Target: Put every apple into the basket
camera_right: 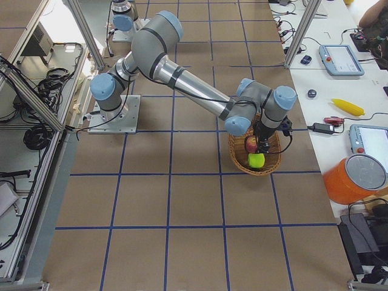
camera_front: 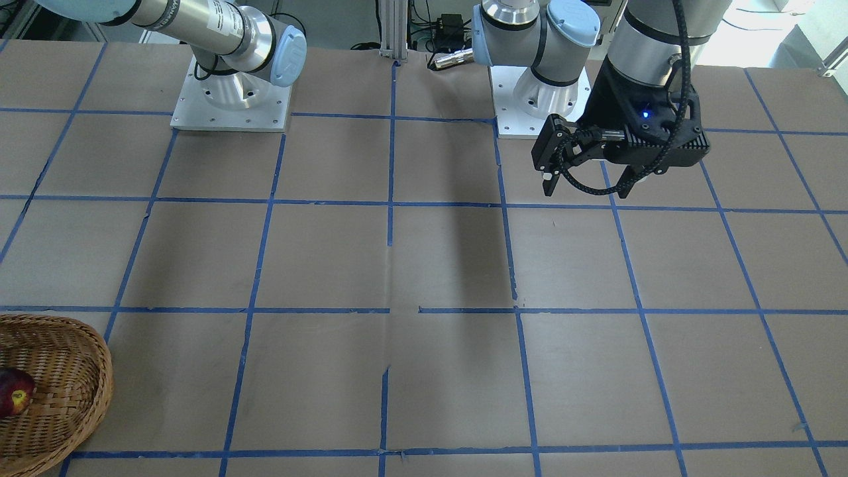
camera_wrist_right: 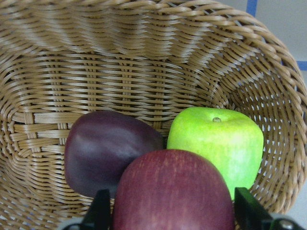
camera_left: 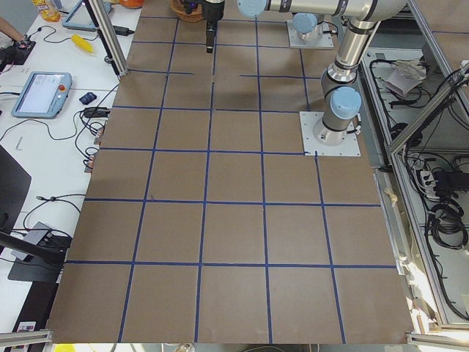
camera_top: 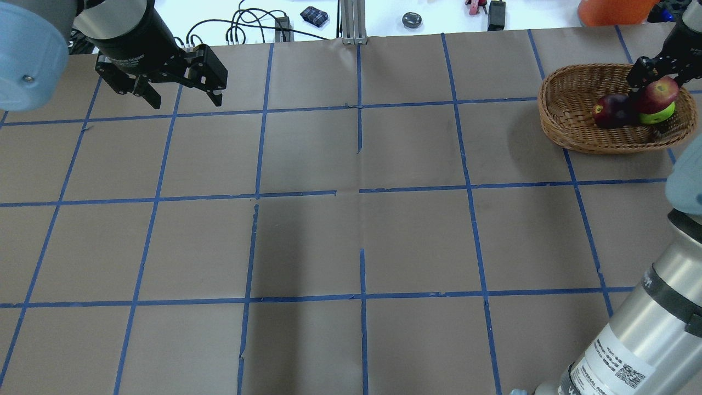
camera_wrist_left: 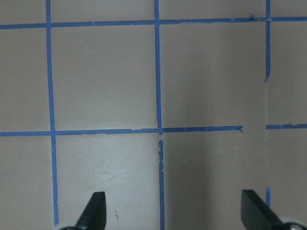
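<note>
Right claw (camera_wrist_right: 175,212) releases red apple (camera_top: 661,93) above two apples (camera_wrist_right: 216,143) in basket (camera_wrist_right: 144,72); left claw (camera_top: 185,100) released

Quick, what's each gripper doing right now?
Left gripper: open, empty, above the table.
Right gripper: opening around the red apple, over the basket.

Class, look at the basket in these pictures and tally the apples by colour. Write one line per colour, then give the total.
green apple: 1
dark purple apple: 1
red apple: 1
Total: 3
</note>
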You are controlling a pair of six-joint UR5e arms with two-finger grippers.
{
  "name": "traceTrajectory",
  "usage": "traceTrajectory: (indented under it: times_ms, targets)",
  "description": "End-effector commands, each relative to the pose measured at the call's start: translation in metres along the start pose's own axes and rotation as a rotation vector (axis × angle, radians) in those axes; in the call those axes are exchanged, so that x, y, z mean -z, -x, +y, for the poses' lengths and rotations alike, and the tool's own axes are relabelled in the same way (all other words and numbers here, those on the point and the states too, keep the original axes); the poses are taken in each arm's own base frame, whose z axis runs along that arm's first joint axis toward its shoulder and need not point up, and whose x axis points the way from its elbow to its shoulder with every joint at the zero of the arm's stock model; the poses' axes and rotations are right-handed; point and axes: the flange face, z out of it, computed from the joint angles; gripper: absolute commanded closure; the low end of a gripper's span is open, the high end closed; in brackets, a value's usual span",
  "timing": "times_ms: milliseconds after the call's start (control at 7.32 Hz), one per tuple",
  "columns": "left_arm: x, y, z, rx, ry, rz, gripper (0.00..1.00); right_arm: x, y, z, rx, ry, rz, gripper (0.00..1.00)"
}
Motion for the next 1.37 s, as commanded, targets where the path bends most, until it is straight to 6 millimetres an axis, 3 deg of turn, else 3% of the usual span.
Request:
traceTrajectory:
  times_ms: [0, 410, 546, 683, 956, 1093, 1229]
  targets:
    - [0.0, 0.0, 0.0, -0.001, 0.0, 0.0, 0.0, 0.01, 0.001, 0.005, -0.001, 0.032, -0.013, 0.0]
    - [0.001, 0.0, 0.0, 0.001, -0.001, 0.0, 0.0, 0.055, 0.016, 0.022, 0.01, 0.034, -0.016, 0.0]
    - [0.0, 0.0, 0.0, 0.001, 0.0, 0.0, 0.0, 0.094, 0.028, 0.036, 0.015, 0.007, -0.015, 0.0]
    - [0.0, 0.0, 0.0, 0.001, 0.0, 0.0, 0.0, 0.135, 0.072, 0.053, 0.013, 0.029, -0.025, 0.0]
    - [-0.001, 0.0, 0.0, 0.001, 0.002, 0.0, 0.0, 0.205, 0.184, 0.089, -0.043, 0.064, -0.041, 0.0]
    - [0.0, 0.0, 0.0, 0.001, 0.0, 0.0, 0.0, 0.231, 0.218, 0.117, -0.02, 0.075, -0.042, 0.0]
    - [-0.001, 0.0, 0.0, 0.001, 0.002, 0.0, 0.0, 0.237, 0.249, 0.138, -0.056, 0.074, -0.049, 0.0]
